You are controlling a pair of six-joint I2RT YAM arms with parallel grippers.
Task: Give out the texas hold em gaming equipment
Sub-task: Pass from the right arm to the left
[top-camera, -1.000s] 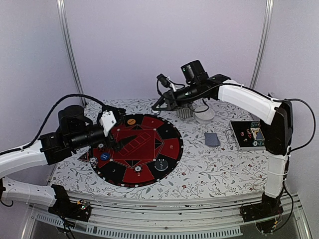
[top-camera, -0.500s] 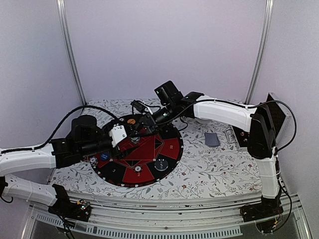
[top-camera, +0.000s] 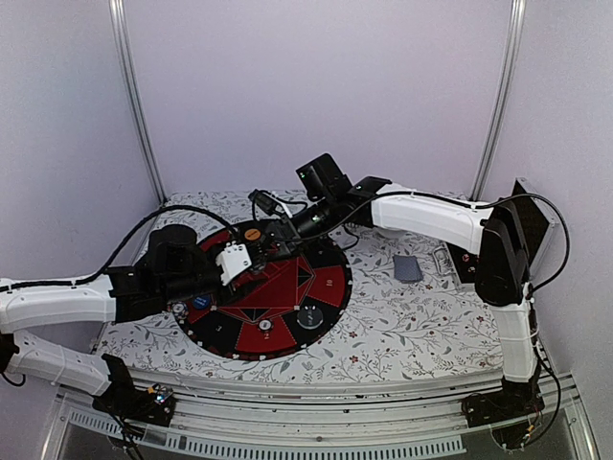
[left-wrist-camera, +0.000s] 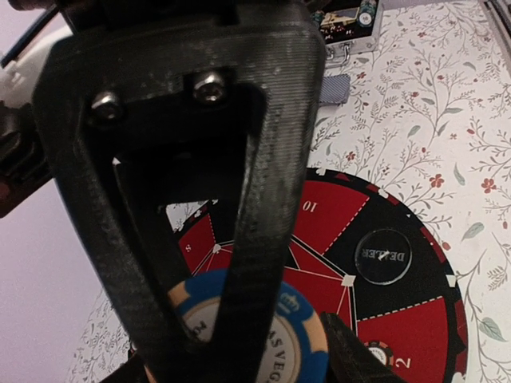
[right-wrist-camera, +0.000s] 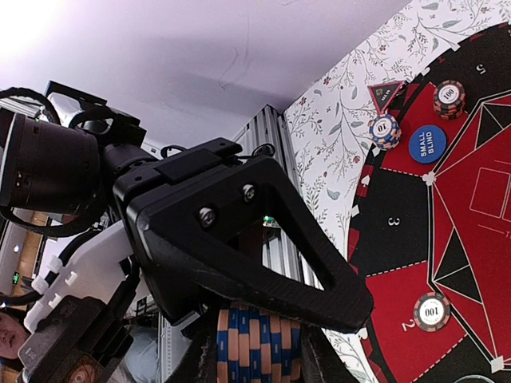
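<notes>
The tabletop is covered by a white cloth printed with leaves and small red flowers. A big round red-and-black mat lies left of centre. Near its right side lie grey-blue-backed playing cards, and farther right a small case.

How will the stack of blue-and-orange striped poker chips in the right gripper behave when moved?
The stack of blue-and-orange striped poker chips looks like loose discs, so it may shear sideways. Round rims suggest any dropped chip would likely roll.

Bright diffuse light, soft shadows, wrist-view glare
</notes>
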